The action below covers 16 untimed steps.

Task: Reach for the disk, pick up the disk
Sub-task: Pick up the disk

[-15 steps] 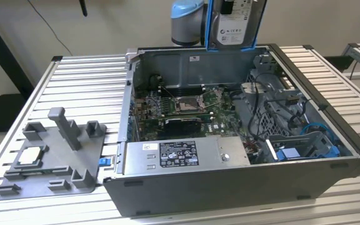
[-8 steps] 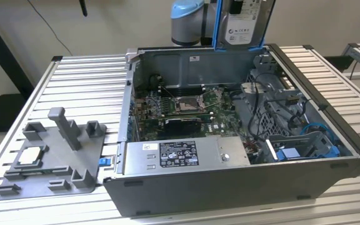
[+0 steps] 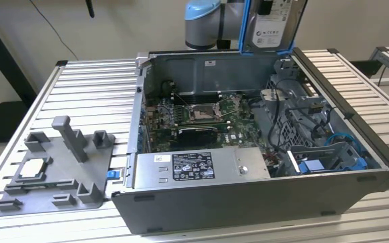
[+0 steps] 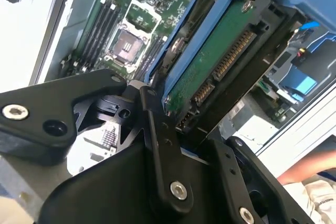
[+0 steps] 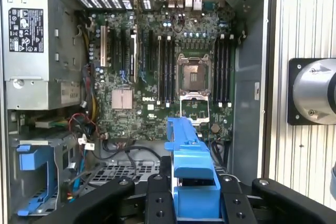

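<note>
gripper clamps disk (top cut off) above case

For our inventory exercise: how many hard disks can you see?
1: the disk, gripped in the jaws above the open computer case. The drive bay may hide others.

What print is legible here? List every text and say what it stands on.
Only one text can be quoted reliably.
White label on the disk: too small to read.
Black-and-white label on the power supply: too small.
White sticker on the back wall of the computer case: too small.
Markings on the motherboard: "DELL"; the rest too small.
</note>
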Each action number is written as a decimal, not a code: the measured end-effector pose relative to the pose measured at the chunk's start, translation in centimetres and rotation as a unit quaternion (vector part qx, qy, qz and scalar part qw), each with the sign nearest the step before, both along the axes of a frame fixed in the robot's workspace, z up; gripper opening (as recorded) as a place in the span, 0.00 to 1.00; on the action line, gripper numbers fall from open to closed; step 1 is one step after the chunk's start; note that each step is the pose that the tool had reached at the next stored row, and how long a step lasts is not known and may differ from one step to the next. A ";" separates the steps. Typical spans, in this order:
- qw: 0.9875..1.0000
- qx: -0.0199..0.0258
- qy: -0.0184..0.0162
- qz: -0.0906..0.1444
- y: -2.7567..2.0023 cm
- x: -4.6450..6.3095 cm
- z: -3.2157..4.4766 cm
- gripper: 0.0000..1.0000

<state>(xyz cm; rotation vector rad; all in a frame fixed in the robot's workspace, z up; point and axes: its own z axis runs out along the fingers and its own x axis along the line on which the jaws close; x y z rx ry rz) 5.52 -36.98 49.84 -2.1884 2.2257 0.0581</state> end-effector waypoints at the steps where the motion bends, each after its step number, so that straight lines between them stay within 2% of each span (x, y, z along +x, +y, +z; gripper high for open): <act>1: 1.000 0.000 0.000 0.000 0.00 0.2 0.00 0.00; 16: 1.000 0.001 0.000 0.000 0.00 3.1 0.00 0.00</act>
